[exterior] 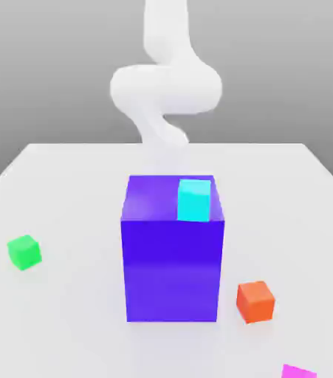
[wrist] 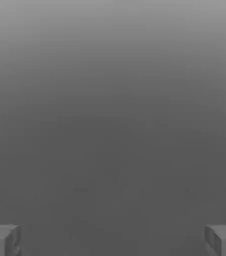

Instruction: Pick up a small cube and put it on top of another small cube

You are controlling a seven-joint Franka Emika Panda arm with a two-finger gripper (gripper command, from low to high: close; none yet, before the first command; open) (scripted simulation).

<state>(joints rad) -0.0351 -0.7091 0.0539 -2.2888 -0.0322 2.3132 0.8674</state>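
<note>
- Landmark for all places: large glossy blue-purple block, standing mid-table on the pale grey tabletop.
- Nearest the exterior camera: small magenta-pink cube, the piece to be picked. It lies in front of the block and off toward the exterior view's right, cut by the picture's lower edge; only its top corner shows.
- Small orange-red cube: just beside the block's front lower corner, exterior view's right, apart from it. It sits between the block and the magenta-pink cube.
- Small green cube: well apart from the block, exterior view's left.
- Small cyan cube: on top of the block, near the top's right edge.
- Farthest: white robot arm, rising behind the block, above the table's far side.
- Gripper, hand view: two grey fingertips stand at opposite edges with a wide gap, nothing between them; jaws spread, empty. Plain grey background ahead, no cube in line.
- Key relation (judgement): the magenta-pink cube lies on the opposite side of the block from the arm. Reaching it likely means coming toward the camera and past the block on the right. A cube has no long axis, so finger alignment is to its faces.
</note>
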